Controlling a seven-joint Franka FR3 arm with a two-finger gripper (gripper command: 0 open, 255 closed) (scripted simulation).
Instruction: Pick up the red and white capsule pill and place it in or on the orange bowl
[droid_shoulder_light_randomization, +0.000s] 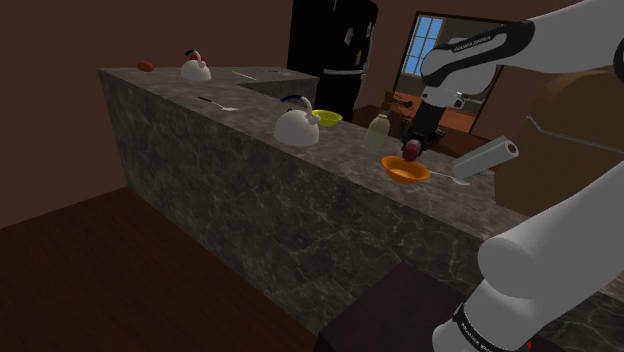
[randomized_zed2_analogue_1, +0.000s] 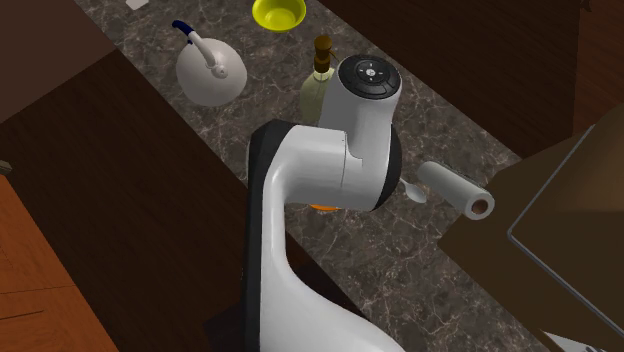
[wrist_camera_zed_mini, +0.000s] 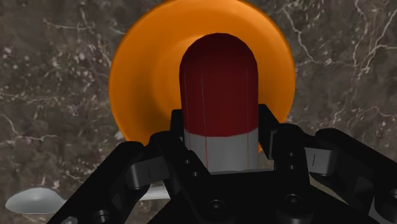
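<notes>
Pick looks done: end effector (wrist_camera_zed_mini: 220, 151) clamped on the red-and-white capsule (wrist_camera_zed_mini: 219, 83); capsule hangs right above the orange bowl (wrist_camera_zed_mini: 137, 76), seemingly not touching; bowl sits on the dark surface (wrist_camera_zed_mini: 57, 83); left: lower, release.

Nothing legible is showing anywhere. In the shoulder view, faint pale lettering is running along the upper dark band (droid_shoulder_light_randomization: 470, 44) of the arm (droid_shoulder_light_randomization: 545, 255). More pale marks are sitting on the lower dark band (droid_shoulder_light_randomization: 468, 330) near the bottom edge. Both are coming out too small to read, so no word, brand or number is making itself out.
</notes>
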